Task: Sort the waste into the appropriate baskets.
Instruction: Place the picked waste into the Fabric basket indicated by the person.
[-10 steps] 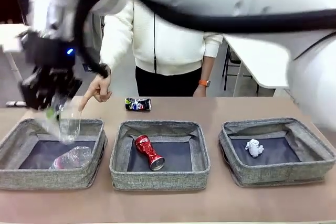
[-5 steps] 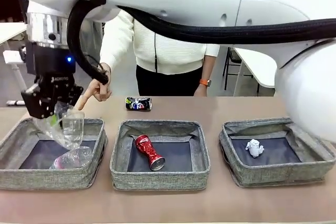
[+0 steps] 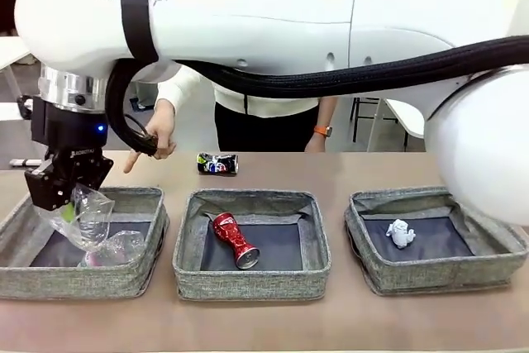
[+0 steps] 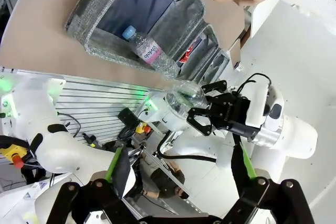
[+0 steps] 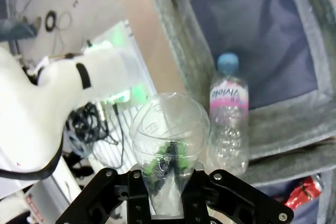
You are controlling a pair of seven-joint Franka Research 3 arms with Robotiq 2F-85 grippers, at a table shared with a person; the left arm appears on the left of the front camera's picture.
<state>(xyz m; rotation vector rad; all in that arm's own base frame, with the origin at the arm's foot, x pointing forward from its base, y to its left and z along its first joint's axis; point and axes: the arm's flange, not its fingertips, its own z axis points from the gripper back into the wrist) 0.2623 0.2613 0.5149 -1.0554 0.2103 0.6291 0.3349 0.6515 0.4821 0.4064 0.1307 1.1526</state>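
My right gripper (image 3: 60,196) is shut on a clear plastic cup (image 3: 84,214), holding it tilted over the left basket (image 3: 99,281). From the right wrist, the cup (image 5: 169,139) sits crushed between the fingers, above a clear plastic bottle with a blue cap (image 5: 228,114) lying in that basket (image 5: 178,45). A red can (image 3: 234,240) lies in the middle basket (image 3: 248,284). The right basket (image 3: 438,277) holds a white paper wad (image 3: 400,233). On the table behind the baskets lies a dark printed can (image 3: 217,164). My left gripper (image 4: 178,148) is open and empty, high above the bottle (image 4: 149,53).
A person stands at the far side of the table, one hand (image 3: 153,140) pointing down near the left basket's far edge. My right arm stretches across the whole scene above the baskets. Bare table lies in front of the baskets.
My right gripper has carried the cup leftward and lower, deeper over the left basket. The person's hand stays near the basket's far edge.
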